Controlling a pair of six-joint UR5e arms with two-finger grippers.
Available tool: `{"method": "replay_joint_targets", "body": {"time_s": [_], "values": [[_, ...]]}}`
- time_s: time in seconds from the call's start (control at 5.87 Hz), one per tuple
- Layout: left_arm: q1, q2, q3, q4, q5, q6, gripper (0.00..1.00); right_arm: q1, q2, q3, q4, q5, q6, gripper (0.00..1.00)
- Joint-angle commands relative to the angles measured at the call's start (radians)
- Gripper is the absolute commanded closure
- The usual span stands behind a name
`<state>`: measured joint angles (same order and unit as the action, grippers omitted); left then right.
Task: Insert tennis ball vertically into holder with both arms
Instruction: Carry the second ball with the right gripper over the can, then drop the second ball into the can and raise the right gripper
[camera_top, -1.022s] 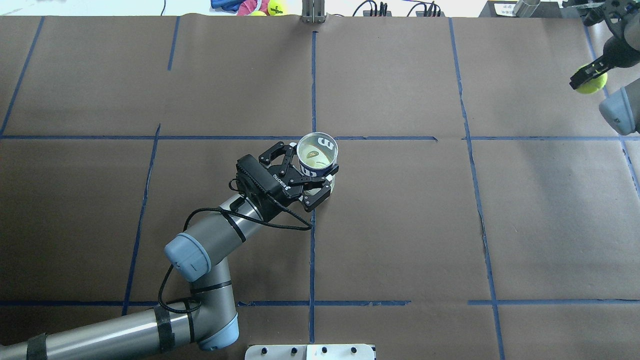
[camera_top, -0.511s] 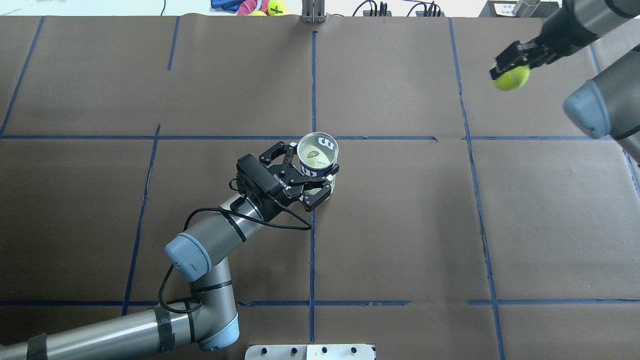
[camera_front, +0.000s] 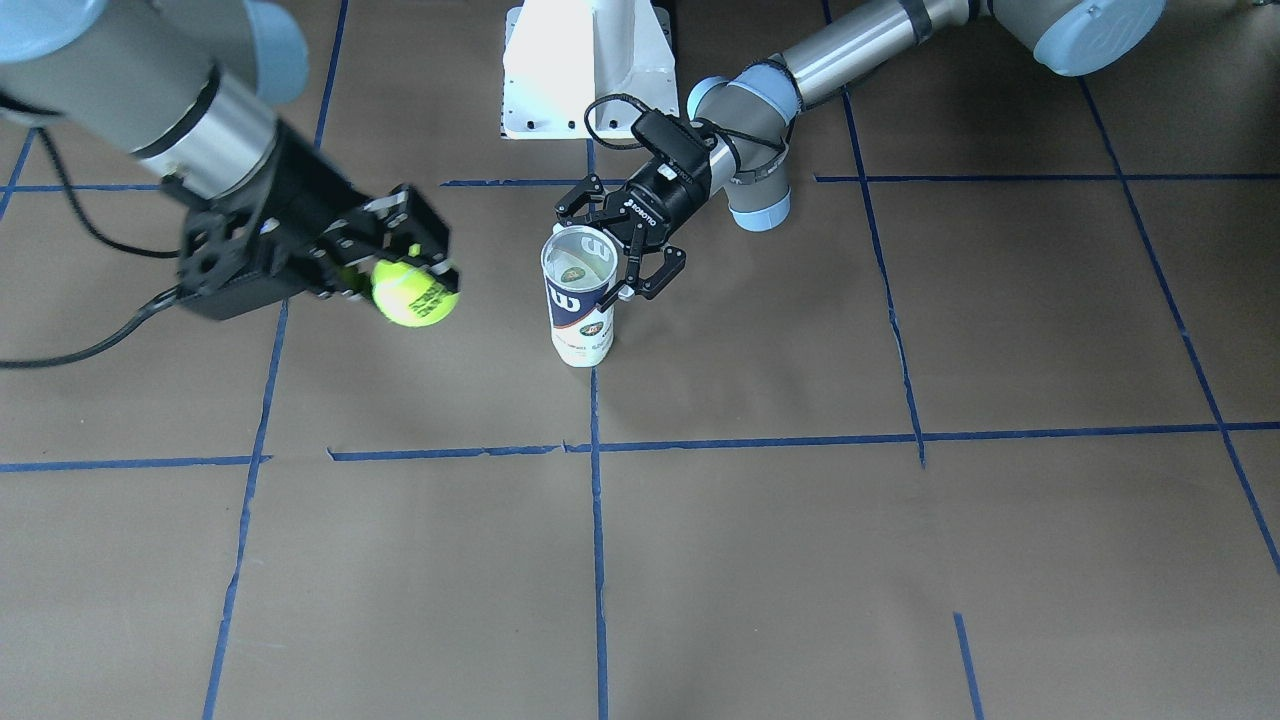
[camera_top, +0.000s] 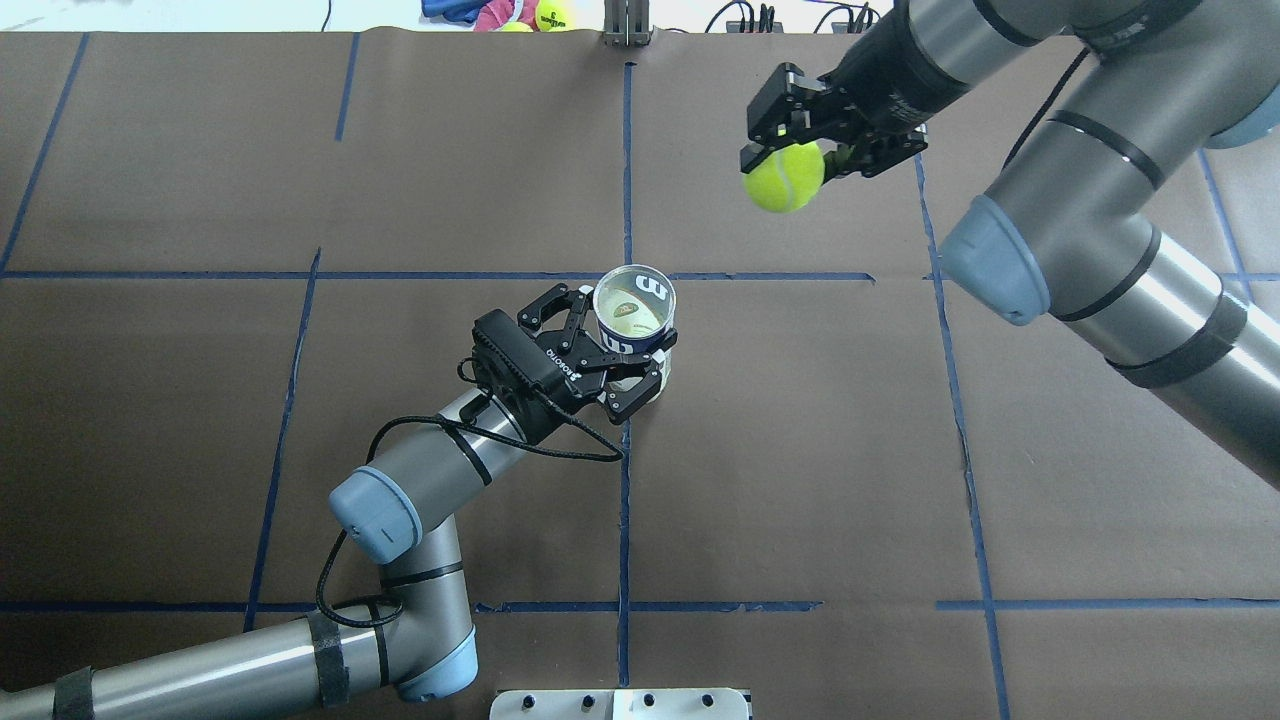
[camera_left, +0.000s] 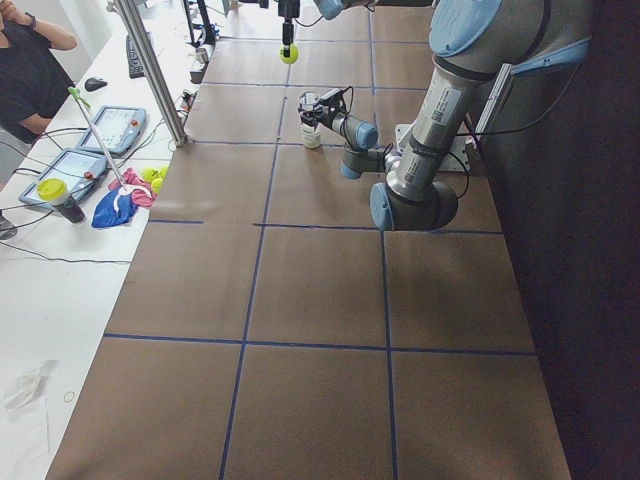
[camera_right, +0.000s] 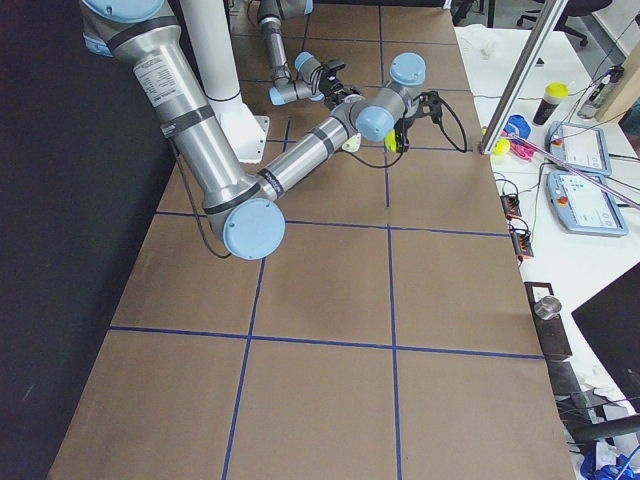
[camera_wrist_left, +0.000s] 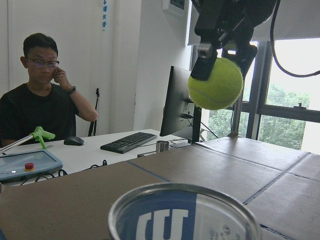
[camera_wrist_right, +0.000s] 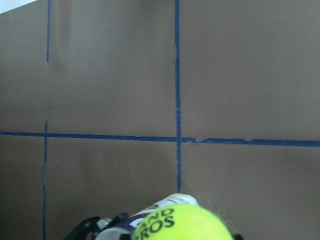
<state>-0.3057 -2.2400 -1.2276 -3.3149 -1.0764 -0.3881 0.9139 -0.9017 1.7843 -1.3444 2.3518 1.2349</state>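
Since half a second ago the right arm (camera_top: 1090, 200) has swung inward from the overhead view's 2 o'clock corner, carrying the tennis ball (camera_top: 784, 177) closer to the holder (camera_top: 634, 305), though the ball hangs in the air off toward 1 o'clock of it, not above its mouth. The ball is a fuzzy neon yellow-green sphere with dark lettering, pinched between the fingers of the right gripper (camera_top: 790, 150), which points downward from a long, reaching forearm. The holder is a clear plastic cylinder with a navy-and-white label and a white "W"; it stands upright on the brown paper-covered surface (camera_top: 800, 450) at a crossing of blue tape lines (camera_top: 624, 520), long axis vertical, open mouth facing up. The left gripper (camera_top: 628, 345) is clamped around its side from about 8 o'clock, fingers pressed on the wall, the left arm (camera_top: 420, 500) bent at the elbow and lying low over the surface; neither has shifted.
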Motion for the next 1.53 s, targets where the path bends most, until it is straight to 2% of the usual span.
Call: {"method": "replay_joint_targets", "body": {"time_s": [0.0, 0.17, 0.34, 0.51, 0.68, 0.85, 1.02, 1.36], "values": [[0.000, -0.001, 0.000, 0.002, 0.001, 0.002, 0.14, -0.157, 0.087, 0.009, -0.002, -0.200, 0.168, 0.97], [0.000, -0.001, 0.000, 0.002, 0.000, 0.000, 0.14, -0.203, 0.087, 0.012, -0.004, -0.260, 0.181, 0.96], [0.000, -0.001, 0.000, 0.002, 0.001, 0.002, 0.14, -0.220, 0.074, 0.012, -0.004, -0.264, 0.181, 0.86], [0.000, -0.001, 0.000, 0.002, 0.001, 0.002, 0.14, -0.221, 0.041, 0.048, -0.005, -0.261, 0.179, 0.85], [0.000, -0.001, 0.000, 0.002, 0.001, 0.000, 0.14, -0.221, -0.001, 0.081, -0.006, -0.264, 0.179, 0.76], [0.000, -0.003, 0.000, 0.002, 0.001, 0.000, 0.14, -0.233, -0.003, 0.078, -0.007, -0.267, 0.182, 0.33], [0.000, -0.003, 0.000, 0.002, 0.001, 0.000, 0.14, -0.233, 0.000, 0.076, -0.009, -0.270, 0.186, 0.20], [0.000, -0.006, 0.000, 0.003, 0.001, 0.000, 0.14, -0.233, 0.009, 0.072, -0.010, -0.281, 0.186, 0.19]]}}
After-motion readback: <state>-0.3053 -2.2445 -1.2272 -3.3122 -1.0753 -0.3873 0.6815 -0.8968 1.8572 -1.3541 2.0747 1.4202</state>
